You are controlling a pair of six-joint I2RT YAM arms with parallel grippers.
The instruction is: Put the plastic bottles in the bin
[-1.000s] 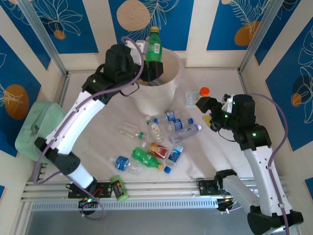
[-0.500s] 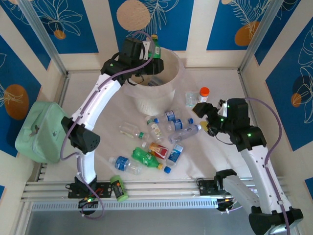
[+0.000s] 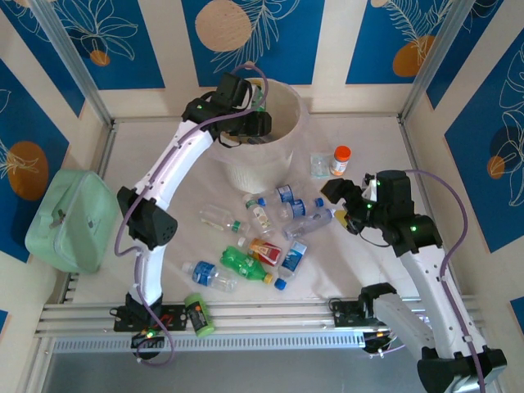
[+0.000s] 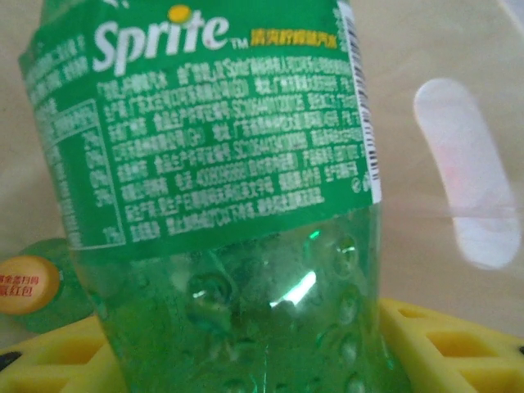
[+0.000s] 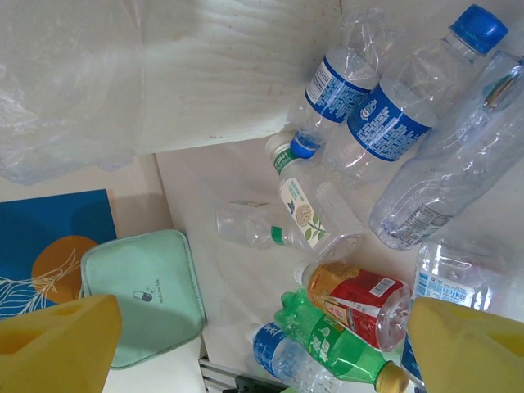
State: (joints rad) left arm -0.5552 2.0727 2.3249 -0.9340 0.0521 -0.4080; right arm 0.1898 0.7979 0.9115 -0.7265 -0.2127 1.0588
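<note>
My left gripper [image 3: 252,115] is opening around a green Sprite bottle [image 4: 221,147], which it has lowered into the mouth of the round white bin [image 3: 264,146]. The bottle sits between the yellow fingers [image 4: 446,344], and its top pokes up at the rim [image 3: 259,97]. Several plastic bottles lie in a pile in front of the bin: blue-labelled clear ones [image 3: 285,195] [image 5: 389,123], a red-labelled one [image 5: 360,299] and a green one [image 3: 246,264] [image 5: 327,340]. My right gripper [image 3: 344,201] [image 5: 262,352] hangs open above the pile's right side, holding nothing.
A small orange-capped bottle [image 3: 340,159] stands right of the bin. A pale green boxy container [image 3: 70,219] [image 5: 143,291] sits at the table's left edge. A short green-and-black cylinder [image 3: 197,315] lies by the front rail. Another green item [image 4: 37,286] shows beneath the Sprite bottle.
The left arm has swung the Sprite bottle from above the bin's back down into its mouth. The right gripper has drifted slightly left and lower toward the pile.
</note>
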